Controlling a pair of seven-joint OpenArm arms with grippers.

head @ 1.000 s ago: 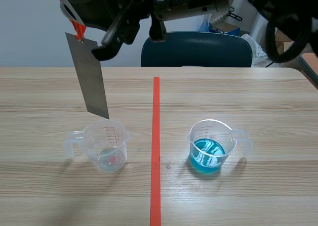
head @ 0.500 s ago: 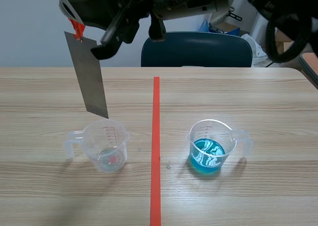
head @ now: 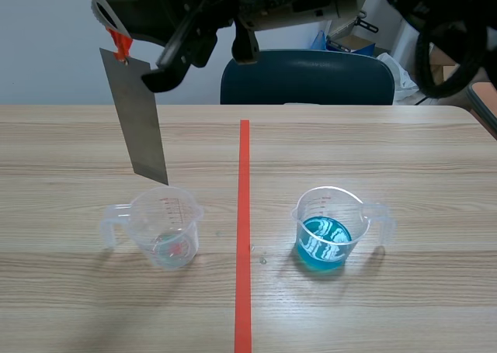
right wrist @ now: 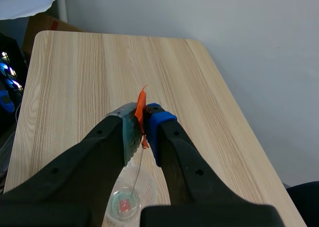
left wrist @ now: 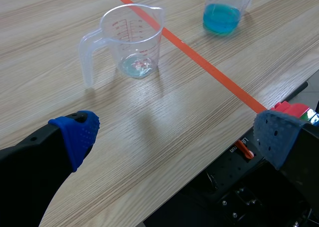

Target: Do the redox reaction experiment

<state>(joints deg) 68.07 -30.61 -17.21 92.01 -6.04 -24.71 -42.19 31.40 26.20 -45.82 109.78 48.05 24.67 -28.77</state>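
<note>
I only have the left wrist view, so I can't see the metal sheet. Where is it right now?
Observer: The right gripper is shut on the metal sheet, pinching its top edge.
Operator: Where does it hang relative to the near-empty cup?
Observer: Right above it; the right wrist view looks down along the sheet into that cup.
Operator: Is it dipped inside?
Observer: No, in the scene view its whole lower edge shows above the rim.

Two cups flank the tape line (head: 244,213) on the desk (head: 404,147).
The left cup (head: 165,227) and right cup (head: 330,229) stand level, mid-desk. The metal sheet (head: 141,124) hangs from the right hand (right wrist: 142,123) above the left cup. A chair (head: 307,77) stands beyond the far edge.
</note>
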